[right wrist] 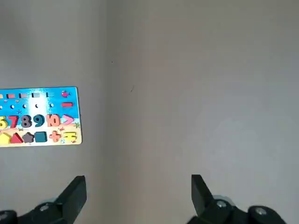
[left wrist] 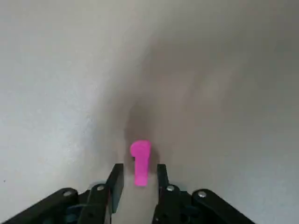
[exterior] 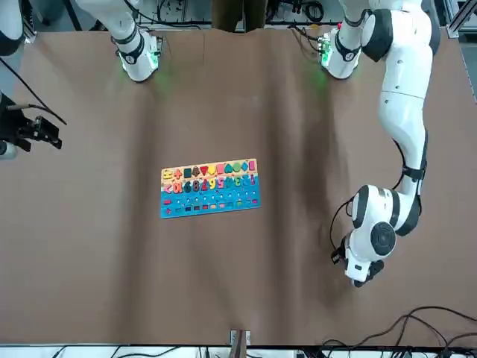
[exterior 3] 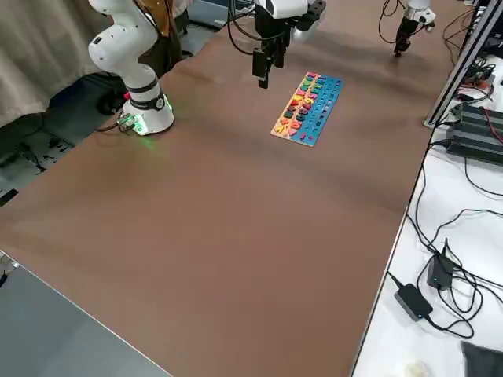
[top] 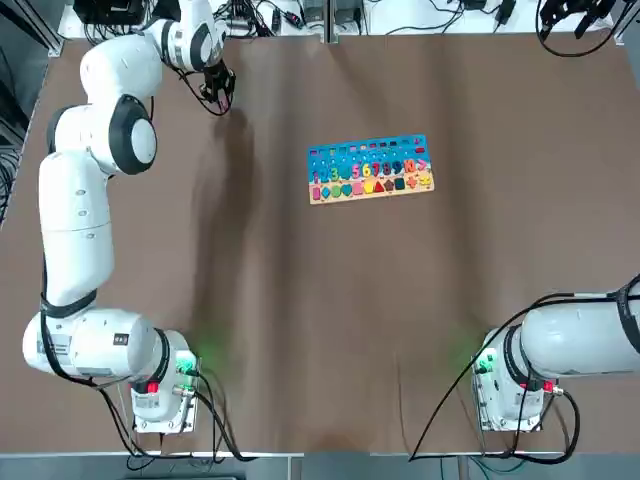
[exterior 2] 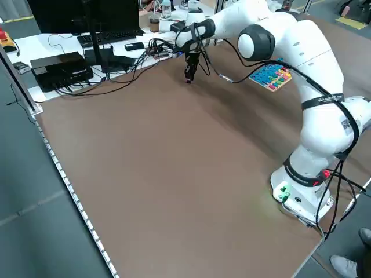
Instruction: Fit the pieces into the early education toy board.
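Our left claw (left wrist: 139, 179) straddles the pink piece (left wrist: 140, 163) at the tabletop's eleven o'clock, fingers not yet touching; light, stiff, best pinched across its flat sides

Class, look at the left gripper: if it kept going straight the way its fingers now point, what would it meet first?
The left gripper points down at the table, with the pink piece between its fingers; it would likely meet that piece first, if not already touching it.

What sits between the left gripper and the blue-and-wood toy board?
Only bare brown table, per the top view, between left gripper and blue-and-wood toy board.
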Action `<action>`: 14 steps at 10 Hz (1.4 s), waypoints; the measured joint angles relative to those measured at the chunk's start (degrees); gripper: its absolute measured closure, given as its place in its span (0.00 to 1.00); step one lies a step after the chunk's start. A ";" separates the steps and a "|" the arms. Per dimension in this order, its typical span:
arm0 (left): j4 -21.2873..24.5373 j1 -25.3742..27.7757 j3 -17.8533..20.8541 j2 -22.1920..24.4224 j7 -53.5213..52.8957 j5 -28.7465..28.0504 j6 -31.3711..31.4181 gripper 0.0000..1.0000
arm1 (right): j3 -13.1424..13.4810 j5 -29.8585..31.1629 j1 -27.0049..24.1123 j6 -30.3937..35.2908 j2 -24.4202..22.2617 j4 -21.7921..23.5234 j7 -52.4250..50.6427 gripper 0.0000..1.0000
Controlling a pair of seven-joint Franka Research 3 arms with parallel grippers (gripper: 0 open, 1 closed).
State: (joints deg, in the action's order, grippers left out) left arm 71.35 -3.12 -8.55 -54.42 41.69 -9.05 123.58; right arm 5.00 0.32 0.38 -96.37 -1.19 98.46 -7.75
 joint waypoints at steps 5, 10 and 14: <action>0.07 -0.02 0.00 0.00 -0.01 0.00 0.22 0.83 | 0.00 0.00 0.00 0.00 0.06 0.00 0.00 0.01; 1.81 -0.12 -0.27 3.15 -0.01 -0.01 0.41 0.86 | 0.00 0.00 0.00 0.00 0.15 0.00 0.00 0.01; 13.23 -4.62 -0.83 16.02 0.52 -0.01 0.35 0.86 | 0.01 0.00 0.00 0.10 0.22 -0.01 0.00 0.01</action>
State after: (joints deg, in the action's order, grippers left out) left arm 84.57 -7.75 -9.38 -38.40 42.21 -9.05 123.93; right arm 5.02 0.32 0.37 -96.27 -0.97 98.45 -7.75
